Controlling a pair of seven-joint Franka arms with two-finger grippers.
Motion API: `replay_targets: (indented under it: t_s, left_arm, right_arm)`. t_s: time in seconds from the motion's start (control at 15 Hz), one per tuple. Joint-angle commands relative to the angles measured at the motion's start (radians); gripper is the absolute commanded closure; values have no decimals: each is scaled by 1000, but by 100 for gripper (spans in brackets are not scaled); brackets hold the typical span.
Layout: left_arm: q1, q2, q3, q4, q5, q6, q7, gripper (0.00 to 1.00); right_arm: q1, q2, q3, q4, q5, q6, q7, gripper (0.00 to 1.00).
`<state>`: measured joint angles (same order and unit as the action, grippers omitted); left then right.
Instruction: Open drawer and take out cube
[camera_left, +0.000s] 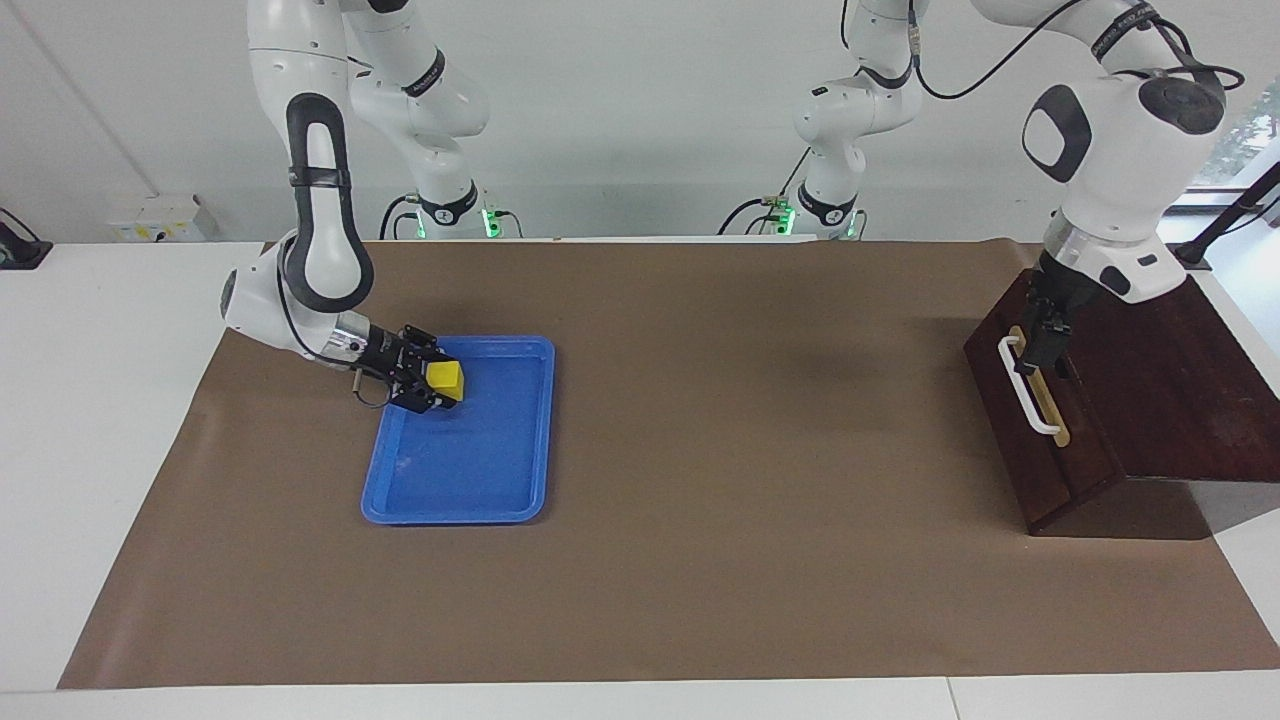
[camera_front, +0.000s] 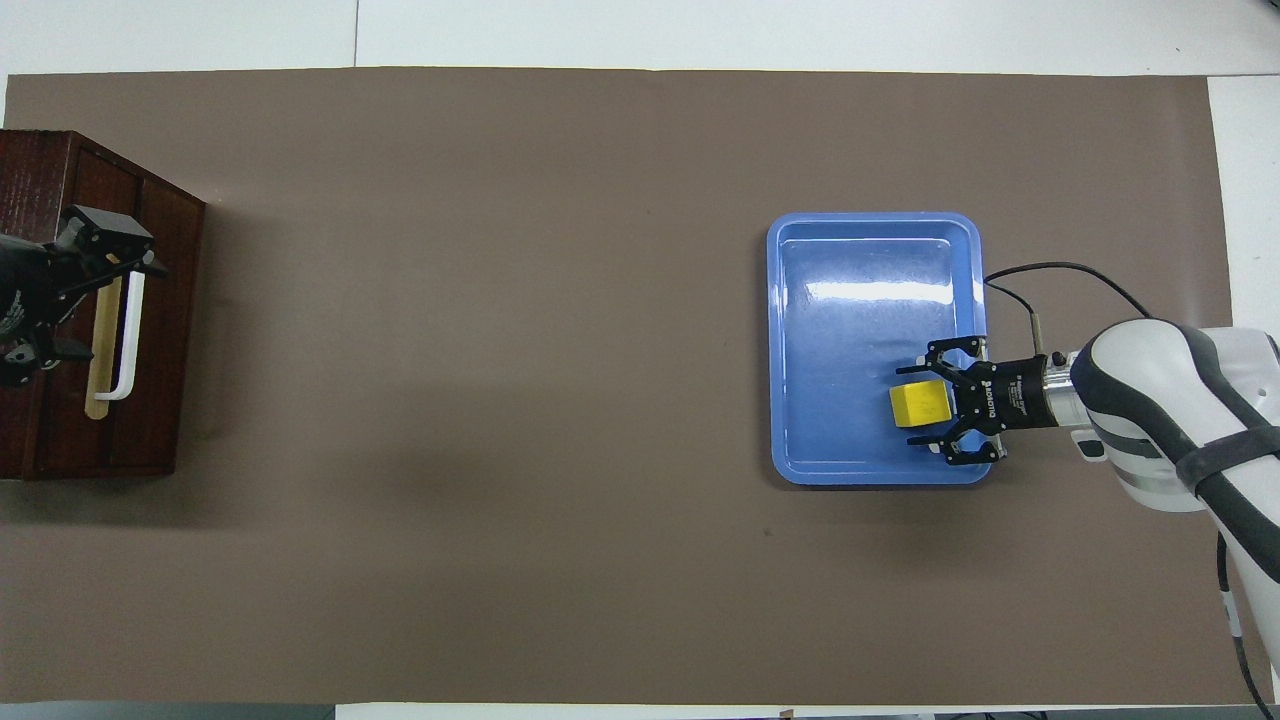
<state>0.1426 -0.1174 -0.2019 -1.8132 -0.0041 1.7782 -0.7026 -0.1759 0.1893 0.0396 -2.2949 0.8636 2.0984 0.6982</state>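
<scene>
Here the yellow cube (camera_front: 921, 403) is sitting in the blue tray (camera_front: 870, 250), in the corner nearest the robots at the right arm's end of the table. The right gripper (camera_front: 930, 408) is lying low over that corner with its fingers spread wide around the cube. Toward the left arm's end, the drawer (camera_left: 1035, 440) is sitting closed in its dark box (camera_left: 1180, 390). The left gripper (camera_left: 1040, 352) is hanging at the white handle (camera_left: 1030, 395); its fingers are wide open.

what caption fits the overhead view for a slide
Right gripper open around the small yellow cube in the blue plastic tray; left gripper above the closed dark wooden drawer's white bar handle.
</scene>
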Motion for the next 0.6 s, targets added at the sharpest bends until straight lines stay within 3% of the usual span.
replay_targets:
  t_s: [0.0, 0.13, 0.33, 0.53]
  left_arm:
    - [-8, -48, 13, -6, -22, -106, 330, 0]
    - [-6, -67, 16, 1, -25, -140, 494, 0]
    - [-38, -68, 6, -3, -28, -135, 497, 0]
    - [-63, -73, 3, -5, -28, -141, 491, 0]
  right_arm:
    - [-2, -43, 8, -9, -52, -9, 35, 0]
    - [4, -66, 11, 24, -96, -43, 124, 0]
    - [12, -97, 11, 142, -190, -183, 263, 0]
    - [12, -129, 11, 286, -288, -320, 282, 0]
